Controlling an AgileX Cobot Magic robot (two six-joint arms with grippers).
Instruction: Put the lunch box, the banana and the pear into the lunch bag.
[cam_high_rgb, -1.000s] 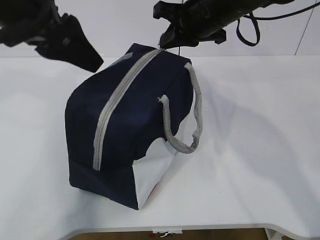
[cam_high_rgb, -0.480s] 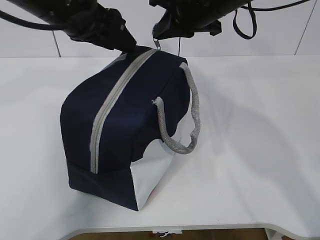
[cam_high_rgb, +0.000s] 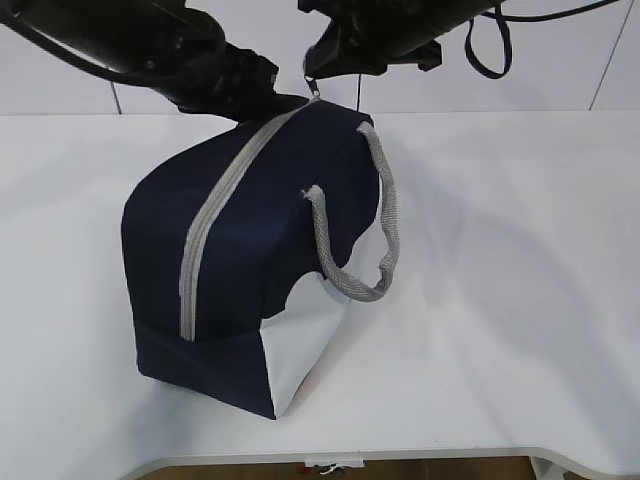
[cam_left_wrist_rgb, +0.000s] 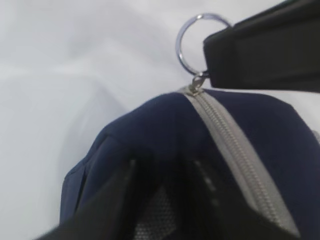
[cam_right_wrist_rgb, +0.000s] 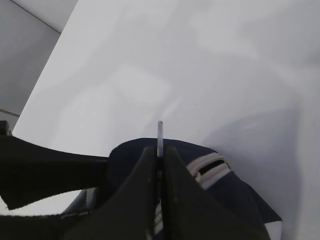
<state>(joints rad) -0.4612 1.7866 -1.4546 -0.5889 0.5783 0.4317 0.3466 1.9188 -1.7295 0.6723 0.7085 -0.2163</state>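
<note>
The navy lunch bag stands on the white table with its grey zipper closed along the top. My right gripper is shut on the metal zipper pull ring at the bag's far end; the ring stands edge-on between the jaws in the right wrist view. My left gripper is at the same far end, left of the zipper, and its fingers stand apart over the navy fabric. The lunch box, banana and pear are out of view.
A grey webbing handle hangs down the bag's right side. The white table stretches to the right and front. The table's front edge runs just below the bag. Black cables loop above at the back right.
My left arm has swung in from the far left to the bag's far end. The bag has shifted slightly and its handle has swayed. My right gripper has stayed on the pull ring.
</note>
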